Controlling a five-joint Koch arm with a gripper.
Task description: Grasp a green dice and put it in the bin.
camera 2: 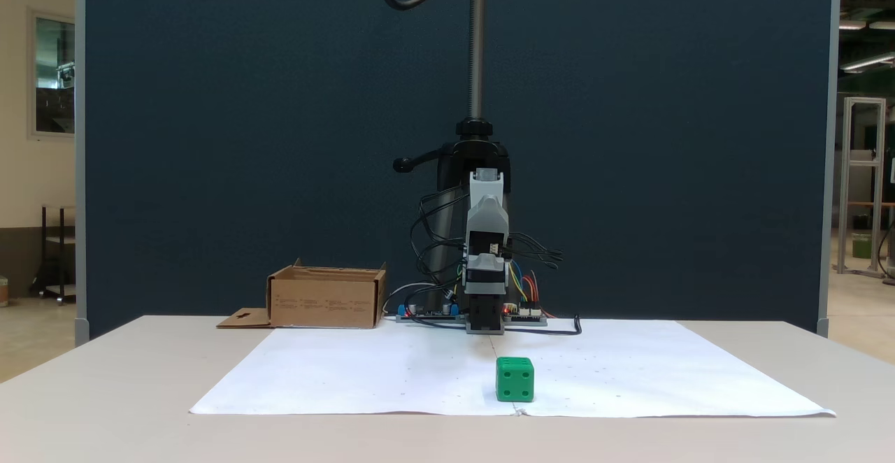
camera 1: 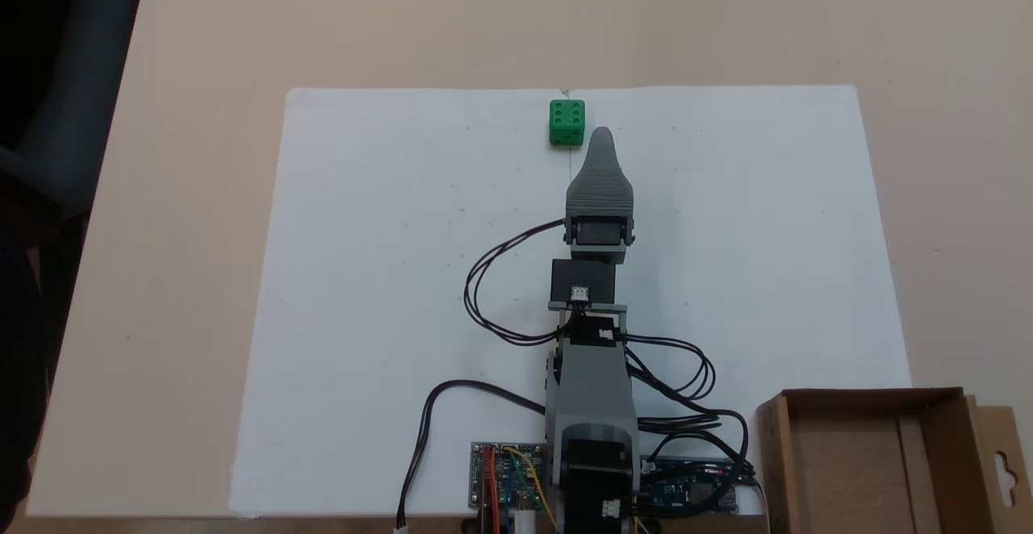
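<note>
Green dice sits loose on the paper; fingers well above its level, opening can't be told.

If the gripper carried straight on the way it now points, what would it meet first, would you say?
Probably nothing: the gripper points up the white paper sheet just right of the small bright green plastic die, passing well above it.
</note>
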